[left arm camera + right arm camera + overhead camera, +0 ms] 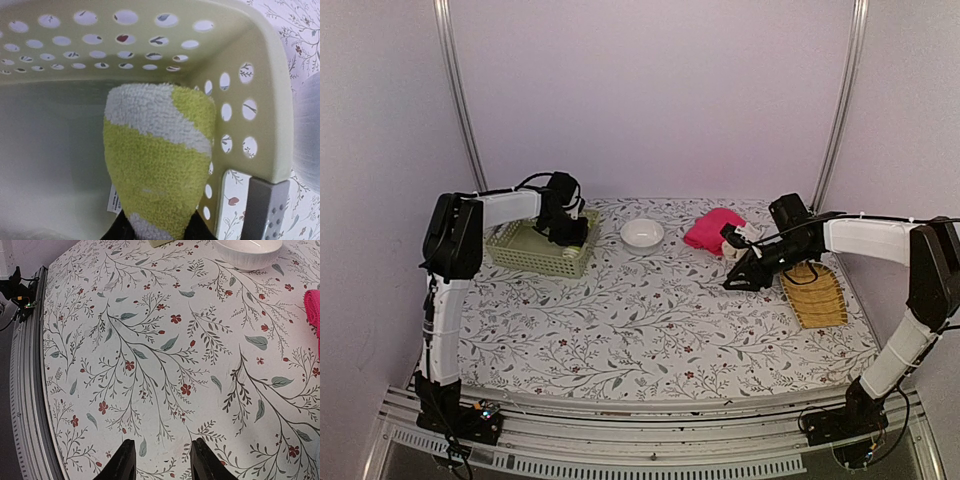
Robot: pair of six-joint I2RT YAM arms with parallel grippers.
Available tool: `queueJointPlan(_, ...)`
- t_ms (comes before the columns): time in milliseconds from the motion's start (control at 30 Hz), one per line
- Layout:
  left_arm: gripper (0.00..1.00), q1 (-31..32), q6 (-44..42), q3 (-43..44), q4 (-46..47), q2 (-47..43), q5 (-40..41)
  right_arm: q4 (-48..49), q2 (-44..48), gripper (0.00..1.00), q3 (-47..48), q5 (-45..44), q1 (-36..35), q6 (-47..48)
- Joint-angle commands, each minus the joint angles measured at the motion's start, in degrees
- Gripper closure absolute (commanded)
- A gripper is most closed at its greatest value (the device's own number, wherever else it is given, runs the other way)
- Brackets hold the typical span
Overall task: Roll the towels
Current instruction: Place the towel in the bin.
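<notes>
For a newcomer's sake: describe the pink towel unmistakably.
Look along the far edge of the floral table, right of centre. Between the white bowl and the yellow slatted tray lies the pink towel, the only bright pink, soft heap there.

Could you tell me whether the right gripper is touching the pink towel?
Apart. The right wrist view shows bare floral tablecloth between the right gripper and the pink towel at the frame's edge.

Three towels (713, 229) (157, 165); one basket (535, 250); one bowl (642, 233); one tray (813, 295)

Yellow-green-and-cream towel (155, 170), pink towel (712, 229), floral table (650, 320)
</notes>
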State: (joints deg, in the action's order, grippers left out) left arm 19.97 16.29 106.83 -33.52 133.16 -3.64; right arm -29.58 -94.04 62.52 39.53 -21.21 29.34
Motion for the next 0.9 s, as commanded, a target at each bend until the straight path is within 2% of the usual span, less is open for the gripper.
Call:
queueJointPlan(0, 0.73, -0.6, -1.2, -1.5, 1.2, -0.9, -2.0, -0.8, -0.9, 0.60, -0.1, 1.0, 0.2, 0.2)
queueJointPlan(200, 0.78, -0.8, -1.8, -2.7, 1.2, -2.5, -3.4, -1.0, -1.0, 0.60, 0.1, 1.1, 0.2, 0.3)
queueJointPlan(333, 0.78, -0.9, -1.7, -2.7, 1.3, -2.2, -5.2, -1.0, -1.0, 0.60, 0.2, 1.1, 0.1, 0.3)
queueJointPlan(667, 0.58, -0.9, -2.0, -3.4, 1.3, -4.2, -5.1, -1.2, -0.7, 0.60, 0.2, 1.1, 0.2, 0.3)
queueJointPlan(867, 0.53, -1.2, -2.3, -4.8, 1.3, -6.7, -6.0, -1.3, -0.7, 0.60, 0.2, 1.0, 0.1, 0.5)
